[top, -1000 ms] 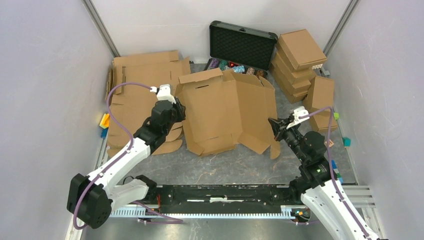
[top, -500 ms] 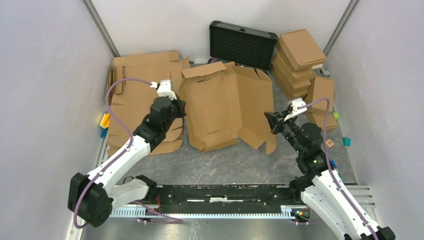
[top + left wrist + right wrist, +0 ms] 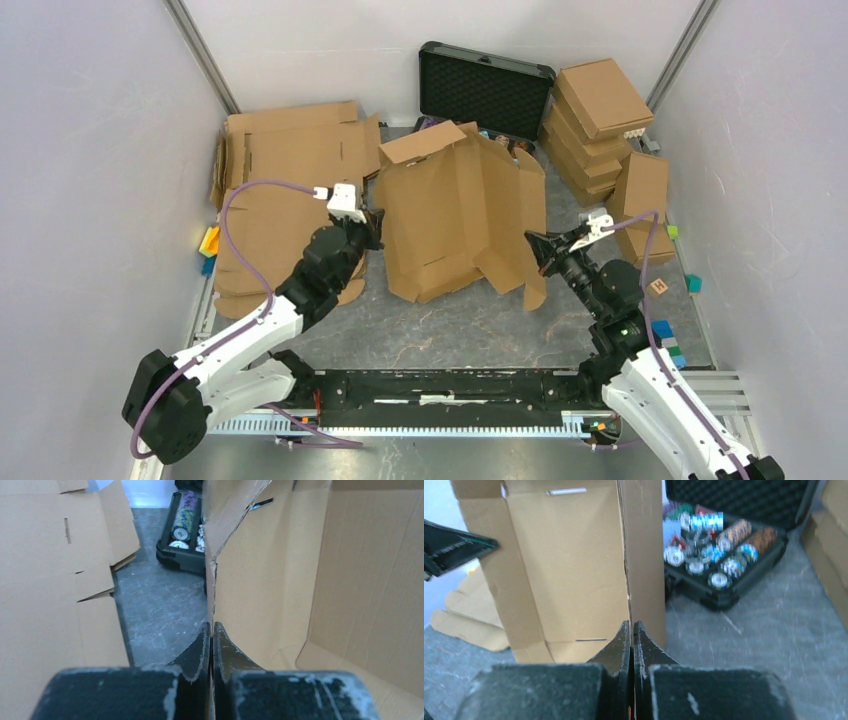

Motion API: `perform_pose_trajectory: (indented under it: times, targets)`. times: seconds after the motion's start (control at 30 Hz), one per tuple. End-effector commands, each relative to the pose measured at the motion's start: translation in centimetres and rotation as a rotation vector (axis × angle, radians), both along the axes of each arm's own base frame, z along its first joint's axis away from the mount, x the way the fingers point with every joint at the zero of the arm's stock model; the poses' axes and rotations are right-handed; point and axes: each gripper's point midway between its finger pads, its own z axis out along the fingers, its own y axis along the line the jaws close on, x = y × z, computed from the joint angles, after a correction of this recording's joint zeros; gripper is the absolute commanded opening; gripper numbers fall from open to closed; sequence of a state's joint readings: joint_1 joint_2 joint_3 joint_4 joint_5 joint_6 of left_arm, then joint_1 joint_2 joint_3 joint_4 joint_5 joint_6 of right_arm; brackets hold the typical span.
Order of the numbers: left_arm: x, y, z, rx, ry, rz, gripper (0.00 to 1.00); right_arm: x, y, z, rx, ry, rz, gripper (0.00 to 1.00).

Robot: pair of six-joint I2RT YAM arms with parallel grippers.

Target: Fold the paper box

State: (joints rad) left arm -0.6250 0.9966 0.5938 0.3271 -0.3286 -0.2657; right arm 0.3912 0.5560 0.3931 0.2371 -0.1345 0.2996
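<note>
The paper box (image 3: 455, 215) is one large brown cardboard die-cut, lifted off the table and tilted up between both arms, its panels bent along the creases. My left gripper (image 3: 375, 217) is shut on its left edge; in the left wrist view that edge (image 3: 212, 580) runs straight into the closed jaws of the left gripper (image 3: 212, 626). My right gripper (image 3: 533, 243) is shut on its right flap; in the right wrist view the flap's edge (image 3: 626, 565) enters the closed jaws of the right gripper (image 3: 631, 625).
Flat cardboard blanks (image 3: 275, 190) lie stacked at the left. An open black case (image 3: 485, 88) with colourful chips (image 3: 714, 535) stands behind the box. Folded brown boxes (image 3: 600, 120) are stacked at the back right. Small coloured blocks (image 3: 668, 345) lie by the right edge.
Both grippers have drawn slightly closer together with the box, the left one raising it a little; its panels now bend more sharply and it hides more of the chip case.
</note>
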Motion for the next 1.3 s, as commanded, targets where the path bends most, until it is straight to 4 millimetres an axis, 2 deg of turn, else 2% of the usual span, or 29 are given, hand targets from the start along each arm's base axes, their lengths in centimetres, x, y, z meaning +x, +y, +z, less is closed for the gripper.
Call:
perform_pose_trajectory:
  times: [0.0, 0.1, 0.17, 0.27, 0.37, 0.47, 0.5, 0.57, 0.6, 0.77, 0.83, 0.93, 0.97, 1.17, 1.27]
  targets:
    - [-0.8, 0.5, 2.0, 0.035, -0.157, 0.037, 0.02, -0.7, -0.7, -3.9, -0.025, 0.055, -0.024, 0.00]
    - [-1.2, -0.1, 1.4, 0.050, -0.150, 0.020, 0.02, -1.1, -1.4, -5.5, -0.070, 0.085, -0.043, 0.00]
    - [-1.3, -0.5, 1.4, 0.044, -0.151, 0.002, 0.02, -1.5, -1.4, -5.8, -0.085, 0.095, -0.036, 0.00]
    - [-1.3, -0.8, 1.4, 0.042, -0.151, -0.008, 0.02, -2.0, -1.2, -5.8, -0.090, 0.100, -0.012, 0.02]
    - [-1.3, -0.7, 1.3, 0.039, -0.151, -0.003, 0.02, -2.2, -1.5, -5.7, -0.103, 0.114, -0.023, 0.09]
    - [-1.6, -0.6, 1.5, 0.025, -0.170, -0.008, 0.02, -2.0, -2.5, -6.3, -0.131, 0.146, -0.075, 0.31]
    - [-1.7, -0.6, 1.6, 0.020, -0.181, -0.013, 0.02, -1.8, -3.0, -6.5, -0.136, 0.157, -0.105, 0.44]
    - [-1.8, -0.5, 1.7, 0.019, -0.192, -0.014, 0.02, -1.3, -4.1, -6.9, -0.146, 0.176, -0.172, 0.60]
    - [-1.8, -0.6, 1.6, 0.025, -0.192, -0.022, 0.02, -1.2, -4.1, -7.1, -0.155, 0.182, -0.177, 0.65]
    - [-1.7, -1.1, 1.4, 0.048, -0.195, -0.042, 0.02, -0.3, -3.8, -9.2, -0.211, 0.262, -0.174, 0.73]
    - [-1.7, -1.2, 1.2, 0.051, -0.198, -0.049, 0.02, -0.3, -4.1, -10.2, -0.227, 0.283, -0.187, 0.72]
    - [-1.7, -1.4, 0.9, 0.049, -0.193, -0.055, 0.02, -0.6, -4.4, -11.4, -0.235, 0.291, -0.195, 0.57]
    - [-1.6, -1.4, 0.8, 0.046, -0.187, -0.051, 0.02, -0.8, -4.2, -11.5, -0.235, 0.283, -0.176, 0.50]
    - [-0.7, -0.7, -0.5, 0.027, -0.114, 0.029, 0.02, -1.9, -2.9, -11.8, -0.253, 0.247, -0.069, 0.25]
    - [-0.2, -0.6, -1.2, 0.020, -0.089, 0.056, 0.02, -2.5, -1.9, -11.9, -0.252, 0.240, -0.007, 0.18]
